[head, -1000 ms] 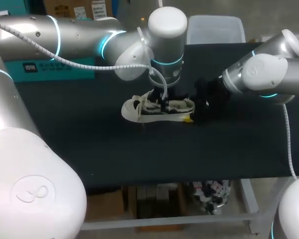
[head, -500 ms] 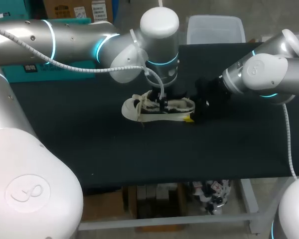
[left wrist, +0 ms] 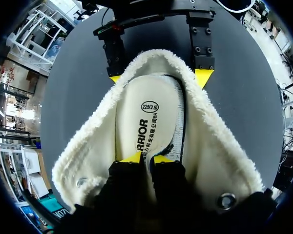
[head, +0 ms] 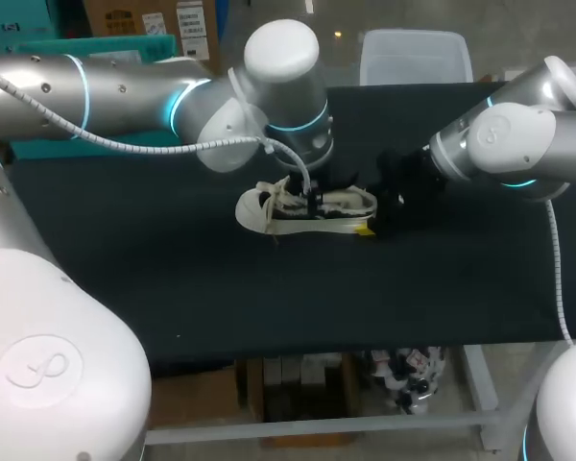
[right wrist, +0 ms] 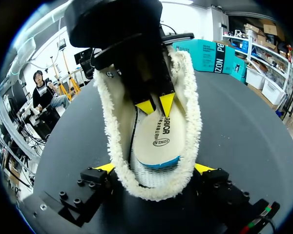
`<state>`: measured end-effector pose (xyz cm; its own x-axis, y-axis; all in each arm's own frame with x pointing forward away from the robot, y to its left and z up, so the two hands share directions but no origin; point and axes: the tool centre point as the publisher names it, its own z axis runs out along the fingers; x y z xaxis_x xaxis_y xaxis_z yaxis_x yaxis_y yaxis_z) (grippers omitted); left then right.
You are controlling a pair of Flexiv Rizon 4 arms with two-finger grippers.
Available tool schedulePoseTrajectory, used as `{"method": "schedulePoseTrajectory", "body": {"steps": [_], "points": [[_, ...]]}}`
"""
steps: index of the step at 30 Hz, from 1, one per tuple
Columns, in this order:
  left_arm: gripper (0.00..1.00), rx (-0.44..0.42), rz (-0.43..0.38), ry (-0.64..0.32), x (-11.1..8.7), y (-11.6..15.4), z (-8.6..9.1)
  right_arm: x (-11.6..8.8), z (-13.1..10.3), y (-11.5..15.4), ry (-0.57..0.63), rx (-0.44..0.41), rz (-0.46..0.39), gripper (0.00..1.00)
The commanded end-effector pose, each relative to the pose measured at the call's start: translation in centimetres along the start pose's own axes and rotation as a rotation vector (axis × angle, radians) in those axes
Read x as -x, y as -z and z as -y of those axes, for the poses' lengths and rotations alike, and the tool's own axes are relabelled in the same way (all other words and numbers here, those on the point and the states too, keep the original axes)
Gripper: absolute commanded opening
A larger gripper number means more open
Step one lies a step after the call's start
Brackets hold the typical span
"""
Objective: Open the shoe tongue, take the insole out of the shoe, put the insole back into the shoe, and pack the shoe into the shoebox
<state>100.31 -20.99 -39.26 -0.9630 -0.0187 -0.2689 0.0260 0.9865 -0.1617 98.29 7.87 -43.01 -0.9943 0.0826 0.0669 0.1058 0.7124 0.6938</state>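
Shoe [head: 307, 209] stands upright at the middle of the dark table [head: 173, 279], its fleece collar spread wide. Your left gripper [left wrist: 146, 157] reaches down inside, fingers pinched nearly together on the insole [left wrist: 146, 117], which lies in the shoe. Your right gripper [right wrist: 155, 168] clamps the heel, one finger against each side.

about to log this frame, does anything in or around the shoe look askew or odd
The insole sits askew in the shoe: its heel end rides up, baring a blue edge and the mesh under it. The left gripper pinches it; the right gripper clamps the heel. Nothing looks torn or spilled.
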Motion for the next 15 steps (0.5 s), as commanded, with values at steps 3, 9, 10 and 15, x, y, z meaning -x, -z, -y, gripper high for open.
{"method": "schedulePoseTrajectory", "body": {"steps": [3, 9, 10, 15], "points": [[0.0, -0.03, -0.004, 0.009, 1.0, 1.3, 1.1, -0.6, 0.2, -0.8, 0.004, 0.002, -0.009, 0.0], [0.0, -0.046, -0.023, 0.013, 1.3, 2.9, 1.5, -0.6, 0.2, -0.8, 0.004, 0.002, -0.009, 0.0], [0.0, -0.059, -0.035, 0.013, 1.4, 3.1, 1.5, -0.6, 0.2, -0.8, 0.004, 0.002, -0.009, 0.0], [0.0, -0.107, -0.074, 0.011, 1.5, 4.3, 1.7, -0.6, 0.2, -0.8, 0.004, 0.002, -0.009, 0.0]]}}
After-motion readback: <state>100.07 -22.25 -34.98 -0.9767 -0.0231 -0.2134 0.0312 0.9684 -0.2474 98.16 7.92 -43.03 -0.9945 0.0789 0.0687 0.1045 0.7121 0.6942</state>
